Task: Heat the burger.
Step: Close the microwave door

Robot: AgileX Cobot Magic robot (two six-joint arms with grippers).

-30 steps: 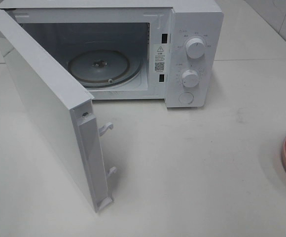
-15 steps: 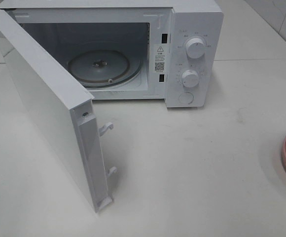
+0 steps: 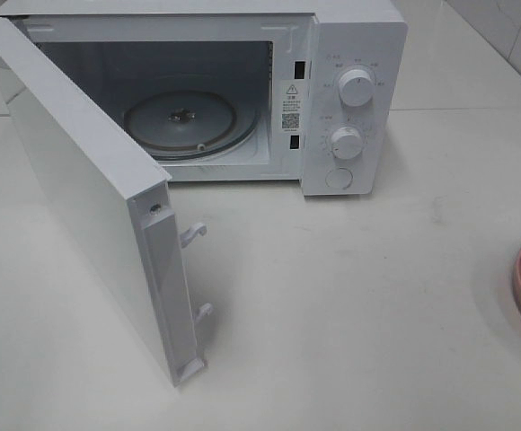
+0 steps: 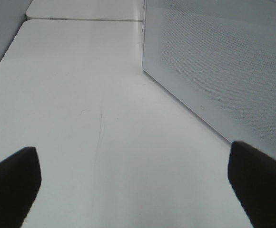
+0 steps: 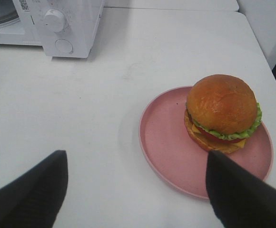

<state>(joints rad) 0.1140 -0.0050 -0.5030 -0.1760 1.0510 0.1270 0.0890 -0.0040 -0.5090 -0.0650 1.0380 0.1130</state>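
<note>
While the burger (image 5: 222, 111) sits on its pink plate (image 5: 166, 147) near the table's right edge, my right gripper (image 5: 135, 190) hangs over the table just short of the plate, jaws spread wide and holding nothing. The burger rests off-centre on the plate, toward the side away from the microwave (image 3: 355, 99), so a reach from where I am has to cross bare plate first.

My worry is the grip. The bun is domed and glossy, and the layers below it look loosely stacked, so I judge that squeezing too high could slide the top off, and squeezing too hard could push the filling out sideways. Nudging the plate's rim on the way in could also shove it nearer the table edge. The carry then runs toward the back left, where the open door (image 3: 90, 206) juts forward over the table beside the cavity, and a wide swing might clip it.

As for looks: a golden-brown rounded bun, a frill of green lettuce under it, a red layer, something yellow, and a bottom bun.

My left gripper (image 4: 133, 185) is open too and empty, high over bare table (image 4: 81, 95) beside the door's outer face. The turntable (image 3: 181, 121) inside is bare.
</note>
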